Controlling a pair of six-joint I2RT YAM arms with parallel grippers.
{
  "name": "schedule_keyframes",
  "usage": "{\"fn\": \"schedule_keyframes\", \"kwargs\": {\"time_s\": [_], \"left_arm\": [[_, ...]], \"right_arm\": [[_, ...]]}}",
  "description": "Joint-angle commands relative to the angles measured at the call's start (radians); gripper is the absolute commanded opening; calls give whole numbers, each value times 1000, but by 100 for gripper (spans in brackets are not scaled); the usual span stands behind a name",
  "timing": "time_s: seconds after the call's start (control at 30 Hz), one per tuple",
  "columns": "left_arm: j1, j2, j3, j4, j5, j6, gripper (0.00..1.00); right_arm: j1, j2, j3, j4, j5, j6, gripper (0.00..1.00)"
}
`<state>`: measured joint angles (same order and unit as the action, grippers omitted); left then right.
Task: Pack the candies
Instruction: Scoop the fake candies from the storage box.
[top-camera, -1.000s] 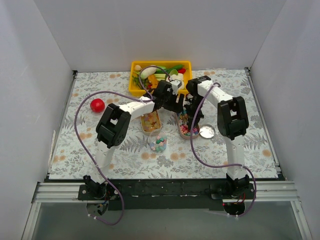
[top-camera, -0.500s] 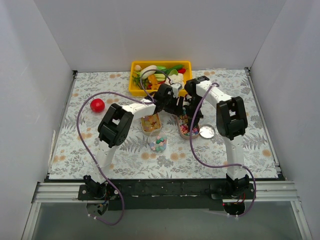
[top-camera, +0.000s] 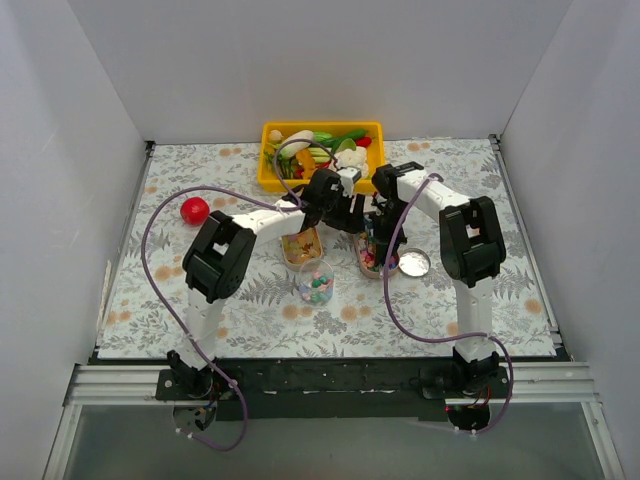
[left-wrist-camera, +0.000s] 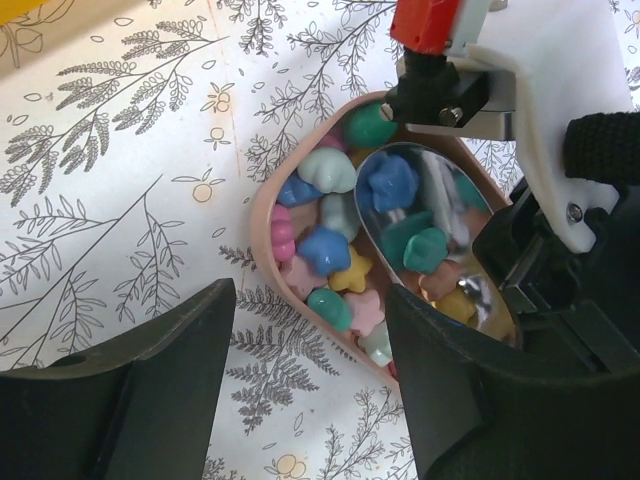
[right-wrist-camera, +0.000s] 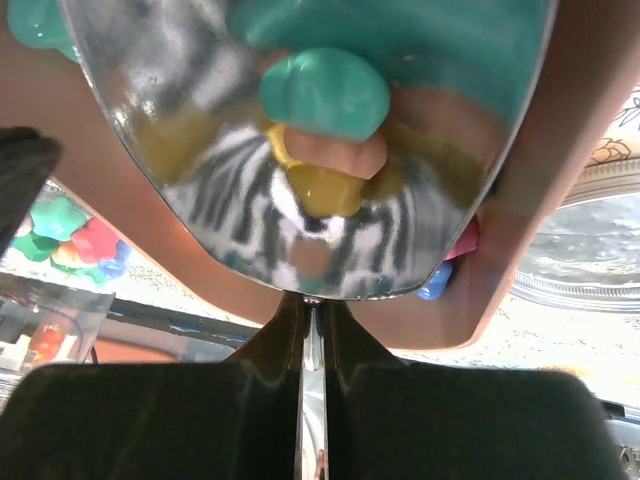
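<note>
Floral table cover (top-camera: 150, 290), white walls. In the last second my left gripper (left-wrist-camera: 310, 335) edged toward the pink dish (left-wrist-camera: 265, 215), jaws apart and holding nothing. Right gripper (right-wrist-camera: 312, 340) is clamped on the scoop (left-wrist-camera: 430, 240), which is loaded with candies (left-wrist-camera: 325, 250). I judge 1 scoopful is ready for the jar (top-camera: 317, 285).

No text, label, brand, number or sign can be read in any of the 3 views.
</note>
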<state>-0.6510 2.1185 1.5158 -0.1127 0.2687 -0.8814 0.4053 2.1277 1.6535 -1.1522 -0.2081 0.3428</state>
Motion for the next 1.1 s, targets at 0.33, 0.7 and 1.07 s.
{"fn": "schedule_keyframes", "kwargs": {"time_s": [0.33,0.7,1.07], "left_arm": [[42,-192,-39,-65,-29,-11,64],[155,-414,-179,-53,-20,-94,73],[218,-563,-293,-116,-140,-129,98]], "right_arm": [[3,-72,-93,194,292,-19,1],[147,-336,-43,31,371,-28,1],[329,-437,49,-138,98,15,1]]}}
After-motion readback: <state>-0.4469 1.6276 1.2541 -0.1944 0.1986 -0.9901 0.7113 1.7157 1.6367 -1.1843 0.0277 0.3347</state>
